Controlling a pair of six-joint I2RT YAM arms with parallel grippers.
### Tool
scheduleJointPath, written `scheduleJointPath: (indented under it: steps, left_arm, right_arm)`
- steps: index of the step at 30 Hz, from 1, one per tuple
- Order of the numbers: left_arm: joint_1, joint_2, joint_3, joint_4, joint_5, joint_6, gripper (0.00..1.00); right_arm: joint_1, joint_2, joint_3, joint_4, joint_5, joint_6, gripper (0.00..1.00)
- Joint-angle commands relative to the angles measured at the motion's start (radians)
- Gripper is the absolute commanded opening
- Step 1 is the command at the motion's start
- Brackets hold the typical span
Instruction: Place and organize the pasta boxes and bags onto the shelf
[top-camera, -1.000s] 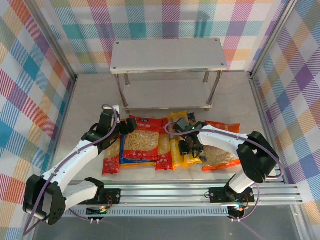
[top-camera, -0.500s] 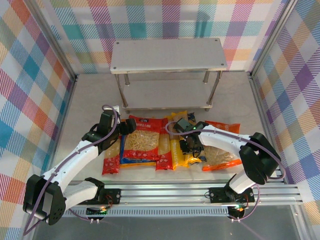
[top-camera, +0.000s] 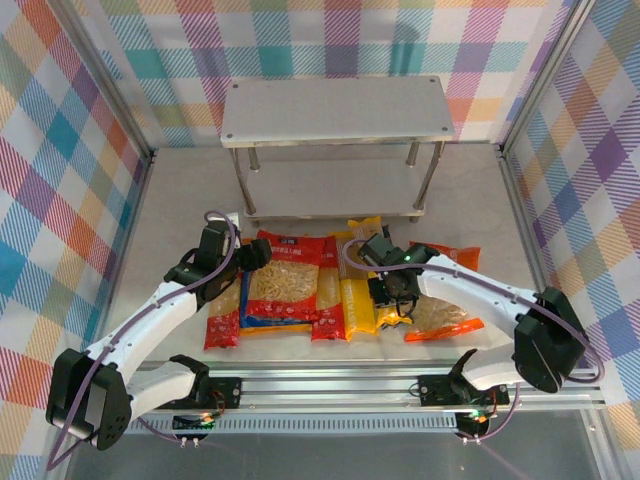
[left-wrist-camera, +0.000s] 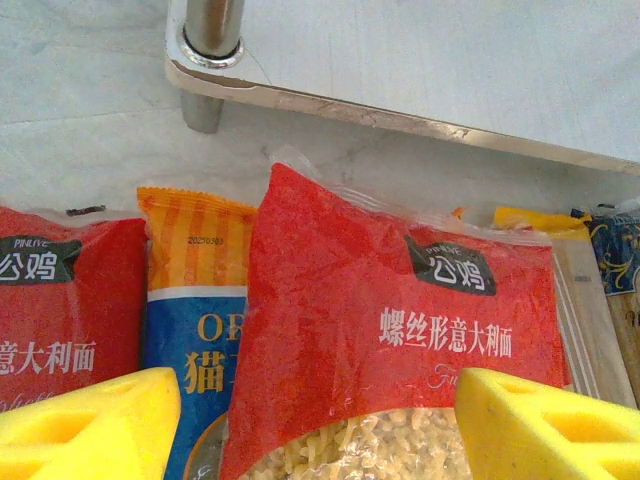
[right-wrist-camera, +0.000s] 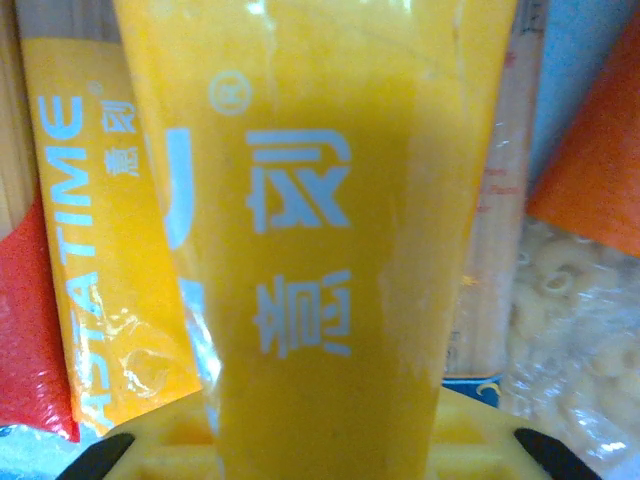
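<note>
The pasta boxes and bags lie in a heap on the table in front of the shelf (top-camera: 335, 112). My left gripper (top-camera: 250, 257) hangs open over the top end of the red bag (top-camera: 285, 270), its yellow fingers (left-wrist-camera: 90, 420) either side of that bag (left-wrist-camera: 380, 330). A blue-and-orange bag (left-wrist-camera: 195, 300) lies under the red one. My right gripper (top-camera: 388, 292) is shut on a long yellow pasta box (top-camera: 362, 300). Close to the right wrist camera, the box (right-wrist-camera: 320, 250) runs up out of the gripper (right-wrist-camera: 320, 440). The orange bag (top-camera: 445, 310) lies right of it.
The shelf's lower board (top-camera: 330, 190) and its metal leg (left-wrist-camera: 210, 30) stand just beyond the heap. Red narrow packs (top-camera: 222, 325) lie at the heap's left and middle (top-camera: 328, 310). A second yellow pack (right-wrist-camera: 90, 250) lies beside the held one. Checked walls close in both sides.
My right gripper has shut on the yellow pasta box and shifted a little to the right, its elbow swinging out. The left gripper stays over the red bag, jaws slightly narrower.
</note>
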Motion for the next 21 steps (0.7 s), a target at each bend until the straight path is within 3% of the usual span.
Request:
scheduleJointPath:
  steps: [1, 21]
  left_arm:
    - [-0.01, 0.006, -0.016, 0.036, -0.015, -0.008, 0.73]
    - [-0.01, -0.003, 0.0, 0.02, 0.016, -0.001, 0.74]
  right_arm:
    - [0.003, -0.036, 0.105, -0.004, 0.084, -0.047, 0.0]
    - [-0.316, 0.38, 0.601, 0.088, 0.101, -0.321, 0.0]
